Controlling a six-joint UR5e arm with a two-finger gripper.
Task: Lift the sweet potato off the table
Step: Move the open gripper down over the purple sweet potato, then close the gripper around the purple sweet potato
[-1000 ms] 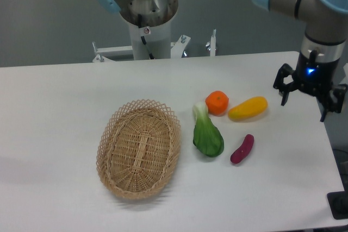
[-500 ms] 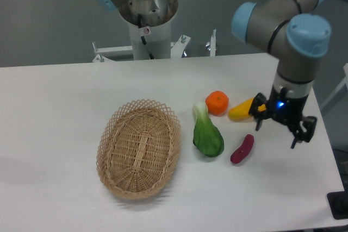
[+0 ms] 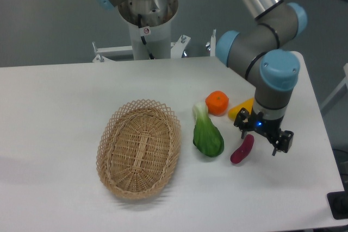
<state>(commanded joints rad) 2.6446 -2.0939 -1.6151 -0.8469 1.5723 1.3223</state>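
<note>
The sweet potato [image 3: 241,150], slim and purple-magenta, lies on the white table [image 3: 54,112] right of centre, pointing up and to the right. My gripper [image 3: 261,139] hangs well above its upper right end with its two black fingers spread apart and nothing between them. The arm's wrist covers part of the yellow vegetable [image 3: 240,110] behind it.
An orange fruit [image 3: 217,102] and a green leafy vegetable [image 3: 207,133] lie just left of the sweet potato. An oval wicker basket [image 3: 140,148] sits further left. The table's right edge is close to the gripper. The robot's base column [image 3: 148,23] stands at the back.
The arm has swung left and down from the table's right edge, bringing the open gripper over the sweet potato's upper end. The vegetables and basket have not moved.
</note>
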